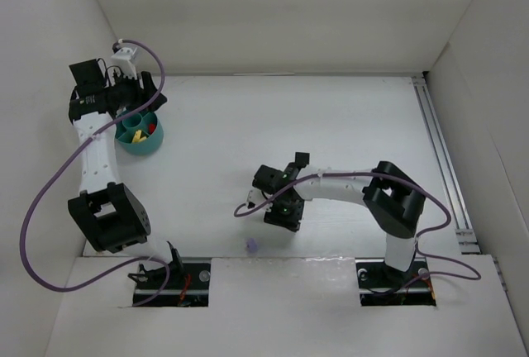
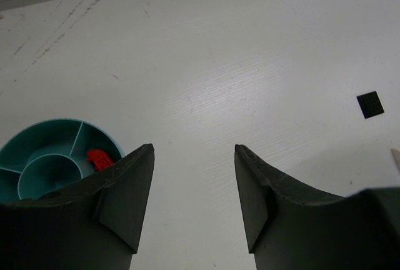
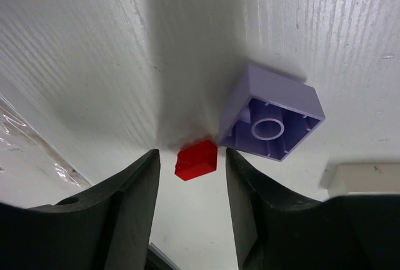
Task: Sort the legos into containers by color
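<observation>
The teal bowl (image 1: 142, 137) stands at the far left and holds yellow and red legos. In the left wrist view the bowl (image 2: 44, 151) has a red brick (image 2: 99, 158) in one compartment. My left gripper (image 1: 139, 99) (image 2: 194, 157) hovers by the bowl, open and empty. My right gripper (image 1: 279, 211) (image 3: 190, 154) is open and low over the table. A small red brick (image 3: 196, 159) lies just beyond its fingertips, between them. A lilac brick (image 3: 272, 114) lies upside down beside the red one. A lilac brick (image 1: 252, 245) also shows in the top view.
A flat black square (image 2: 370, 104) lies on the table, and a cream piece (image 2: 395, 157) sits at the frame's right edge. A cream brick (image 3: 362, 179) lies right of my right finger. White walls enclose the table. A metal rail (image 1: 442, 159) runs along the right side.
</observation>
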You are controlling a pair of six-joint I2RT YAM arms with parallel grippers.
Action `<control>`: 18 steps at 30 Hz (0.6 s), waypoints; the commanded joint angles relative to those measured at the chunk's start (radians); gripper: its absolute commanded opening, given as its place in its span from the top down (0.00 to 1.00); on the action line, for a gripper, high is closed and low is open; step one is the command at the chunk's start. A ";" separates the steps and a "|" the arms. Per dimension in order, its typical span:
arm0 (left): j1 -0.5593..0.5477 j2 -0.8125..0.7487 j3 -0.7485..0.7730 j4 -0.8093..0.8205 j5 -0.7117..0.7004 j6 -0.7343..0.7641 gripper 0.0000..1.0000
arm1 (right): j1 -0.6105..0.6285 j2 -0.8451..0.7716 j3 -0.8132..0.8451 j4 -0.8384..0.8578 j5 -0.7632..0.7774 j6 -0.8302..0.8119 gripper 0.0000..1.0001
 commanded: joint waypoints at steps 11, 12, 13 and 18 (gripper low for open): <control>0.009 0.001 0.045 0.012 0.022 0.011 0.49 | 0.036 0.024 0.000 0.032 0.054 0.082 0.63; 0.009 0.001 0.045 0.012 0.022 0.011 0.49 | 0.036 0.024 -0.011 0.032 0.063 0.082 0.65; 0.009 0.001 0.045 0.012 0.022 0.011 0.49 | 0.036 0.033 -0.011 0.032 0.063 0.082 0.70; 0.009 0.001 0.034 0.030 0.035 0.011 0.49 | 0.036 0.033 -0.029 0.041 0.063 0.082 0.84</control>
